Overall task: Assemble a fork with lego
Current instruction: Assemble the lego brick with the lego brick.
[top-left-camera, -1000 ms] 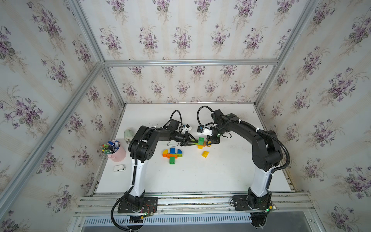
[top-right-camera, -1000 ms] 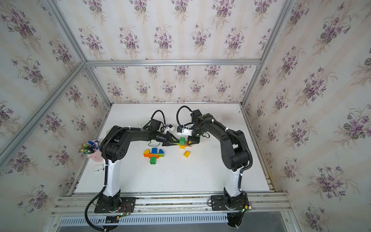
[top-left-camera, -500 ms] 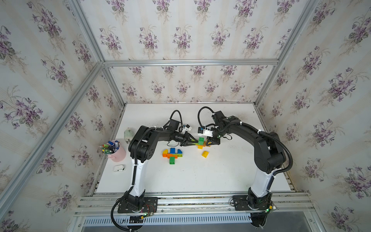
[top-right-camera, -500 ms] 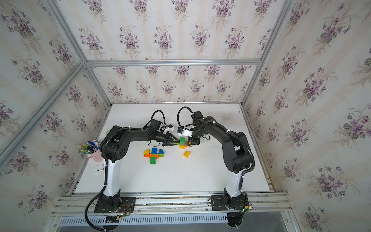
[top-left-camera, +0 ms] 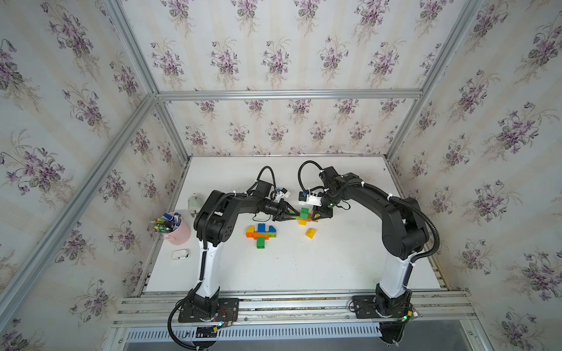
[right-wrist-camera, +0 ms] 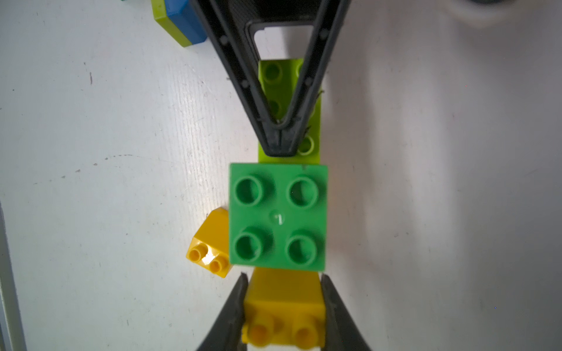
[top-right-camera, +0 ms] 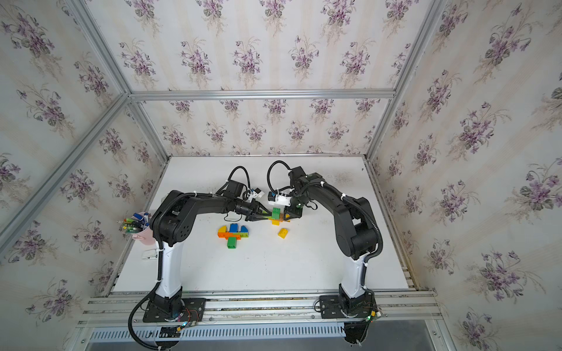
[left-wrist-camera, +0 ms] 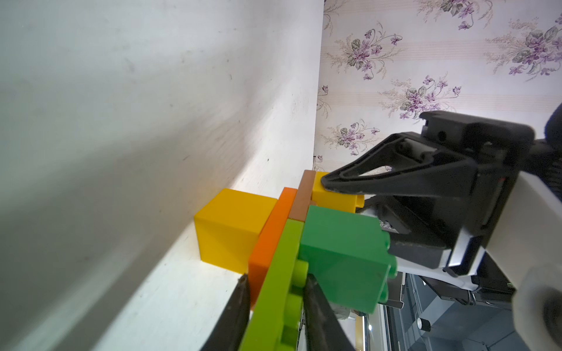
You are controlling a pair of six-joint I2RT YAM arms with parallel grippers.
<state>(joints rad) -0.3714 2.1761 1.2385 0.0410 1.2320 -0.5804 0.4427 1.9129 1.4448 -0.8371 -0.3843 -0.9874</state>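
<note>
Reaching in from either side, both arms meet over the middle of the white table [top-left-camera: 304,267], and their black fingers hide much of the small brick cluster [top-left-camera: 305,216] between them. In both top views that cluster is too small to sort out layer by layer; only a green block on top and yellow and orange below can be told. At the far left a pink cup of pens [top-left-camera: 173,229] stands partly behind the left arm's shoulder. Next comes a finished-looking flat piece [top-left-camera: 261,232] of orange, yellow, blue and green bricks, lying apart from both grippers. The left arm stretches low and nearly level, and the left gripper [left-wrist-camera: 275,299] is pinched narrow on the lime plate [left-wrist-camera: 273,301], its tips in view. The green block [right-wrist-camera: 278,216] sits on that plate. The right arm arches high and bends down, and the right gripper [right-wrist-camera: 284,307] clamps the yellow brick [right-wrist-camera: 284,304] at the cluster's other end. A loose yellow brick [top-left-camera: 310,233] lies just beside the cluster, toward the front.
</note>
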